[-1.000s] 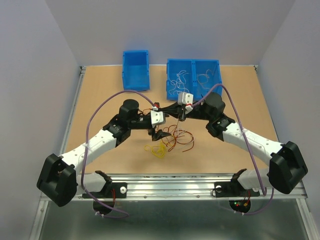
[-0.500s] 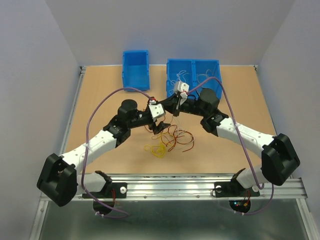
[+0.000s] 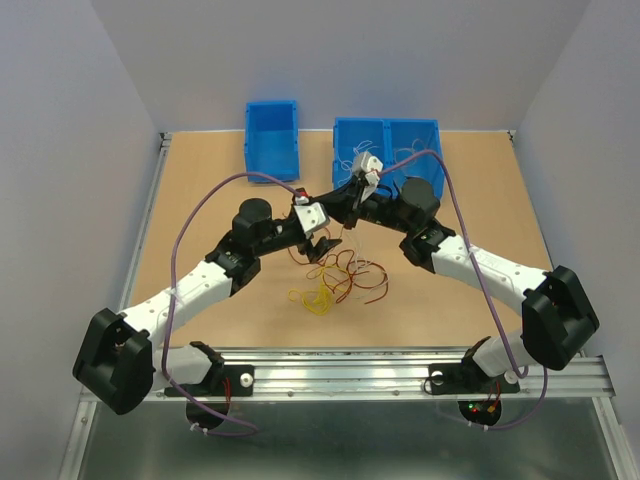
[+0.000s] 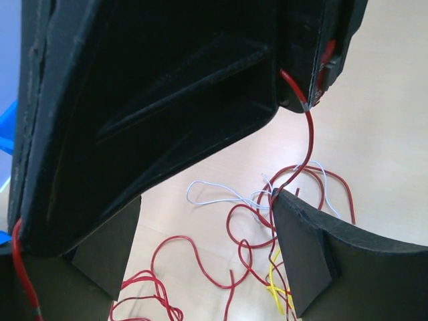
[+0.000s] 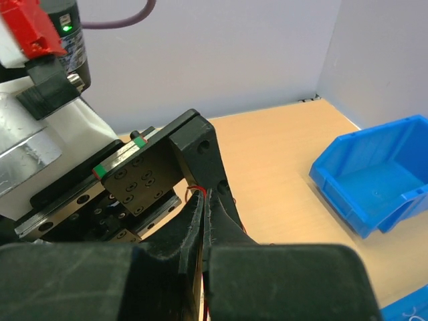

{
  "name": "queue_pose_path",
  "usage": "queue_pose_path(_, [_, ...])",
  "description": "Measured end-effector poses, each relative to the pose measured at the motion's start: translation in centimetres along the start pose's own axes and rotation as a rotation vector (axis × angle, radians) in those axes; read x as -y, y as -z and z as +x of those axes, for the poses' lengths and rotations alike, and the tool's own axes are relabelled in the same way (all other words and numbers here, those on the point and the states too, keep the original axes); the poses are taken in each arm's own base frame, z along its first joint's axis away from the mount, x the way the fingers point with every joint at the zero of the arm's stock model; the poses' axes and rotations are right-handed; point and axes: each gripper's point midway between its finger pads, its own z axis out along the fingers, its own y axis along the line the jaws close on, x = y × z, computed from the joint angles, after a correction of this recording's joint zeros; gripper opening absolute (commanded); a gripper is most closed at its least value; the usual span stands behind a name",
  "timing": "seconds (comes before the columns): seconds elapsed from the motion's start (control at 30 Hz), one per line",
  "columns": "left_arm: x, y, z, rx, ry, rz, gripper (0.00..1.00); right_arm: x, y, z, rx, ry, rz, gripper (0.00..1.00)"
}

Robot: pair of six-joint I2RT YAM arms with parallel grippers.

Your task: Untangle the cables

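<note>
The cables (image 3: 338, 283) lie on the counter (image 3: 200, 200) near its middle, in front of two bins at the back edge: a single bin (image 3: 271, 125) on the left, a double bin (image 3: 388, 150) on the right. The left claw (image 3: 320, 248) hangs over the clump's rear left part, with the right claw (image 3: 349, 216) just behind it and higher

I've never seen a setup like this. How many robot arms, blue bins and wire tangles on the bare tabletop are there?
Robot arms: 2 (left arm, right arm)
Blue bins: 3 (one apart, two side by side)
Wire tangle: 1
Total: 6
</note>
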Motion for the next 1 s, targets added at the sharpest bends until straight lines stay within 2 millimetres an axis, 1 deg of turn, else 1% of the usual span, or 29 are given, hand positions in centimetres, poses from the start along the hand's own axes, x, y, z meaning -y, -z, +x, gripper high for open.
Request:
queue_pose_path(0.07, [-0.2, 0.1, 0.0, 0.002, 0.000, -0.012, 0.89, 0.2, 0.0, -0.2, 0.007, -0.026, 0.018, 0.01])
queue_pose_path(0.13, [-0.2, 0.1, 0.1, -0.001, 0.001, -0.020, 0.85, 0.6, 0.0, -0.4, 0.018, -0.048, 0.046, 0.01])
queue_pose_path(0.17, [-0.2, 0.1, 0.1, -0.001, 0.001, -0.021, 0.79, 0.8, 0.0, -0.5, 0.022, -0.060, 0.058, 0.00])
queue_pose_path(0.23, [-0.2, 0.1, 0.2, -0.004, 0.003, -0.025, 0.73, 1.2, -0.1, -0.6, 0.027, -0.080, 0.082, 0.00])
queue_pose_path(0.27, [-0.2, 0.1, 0.1, -0.002, 0.002, -0.026, 0.68, 1.4, -0.1, -0.6, 0.029, -0.088, 0.094, 0.01])
queue_pose_path(0.33, [-0.2, 0.1, 0.1, -0.002, 0.002, -0.028, 0.63, 1.9, -0.2, -0.7, 0.034, -0.109, 0.121, 0.00])
queue_pose_path(0.37, [-0.2, 0.0, 0.1, -0.003, 0.001, -0.030, 0.57, 2.1, -0.3, -0.6, 0.035, -0.119, 0.130, 0.01])
queue_pose_path(0.43, [-0.3, 0.0, 0.1, -0.004, 0.001, -0.032, 0.49, 2.2, -0.3, -0.5, 0.034, -0.134, 0.140, 0.01])
queue_pose_path(0.47, [-0.3, 0.0, 0.1, -0.004, 0.001, -0.036, 0.44, 2.3, -0.3, -0.4, 0.033, -0.143, 0.146, 0.00])
queue_pose_path(0.53, [-0.4, 0.0, 0.1, -0.005, 0.000, -0.041, 0.42, 2.4, -0.3, -0.3, 0.033, -0.154, 0.153, 0.00])
queue_pose_path(0.63, [-0.5, 0.0, 0.1, -0.002, -0.002, -0.047, 0.35, 2.5, -0.4, -0.3, 0.034, -0.169, 0.158, 0.00])
queue_pose_path(0.67, [-0.5, 0.0, 0.0, -0.002, -0.002, -0.049, 0.27, 2.5, -0.4, -0.3, 0.035, -0.173, 0.158, 0.00])
queue_pose_path(0.73, [-0.6, 0.0, 0.1, -0.004, 0.002, -0.053, 0.15, 2.5, -0.4, -0.3, 0.036, -0.177, 0.158, 0.01])
queue_pose_path(0.77, [-0.7, 0.0, 0.1, -0.004, 0.000, -0.058, 0.02, 2.4, -0.4, -0.3, 0.036, -0.178, 0.158, 0.01])
queue_pose_path(0.83, [-0.9, 0.1, 0.1, -0.005, 0.003, -0.068, 0.00, 2.4, -0.4, -0.3, 0.036, -0.181, 0.157, 0.00])
queue_pose_path(0.87, [-1.0, 0.1, 0.1, -0.006, 0.003, -0.074, 0.00, 2.4, -0.4, -0.3, 0.036, -0.181, 0.156, 0.03])
queue_pose_path(0.93, [-1.1, 0.1, 0.1, -0.007, 0.006, -0.080, 0.00, 2.4, -0.4, -0.4, 0.037, -0.181, 0.156, 0.13])
queue_pose_path(0.97, [-1.1, 0.1, 0.1, -0.007, 0.006, -0.082, 0.00, 2.4, -0.4, -0.5, 0.039, -0.179, 0.157, 0.28])
queue_pose_path(1.0, [-1.1, 0.1, 0.1, -0.008, 0.008, -0.085, 0.00, 2.4, -0.3, -0.6, 0.041, -0.178, 0.157, 0.37])
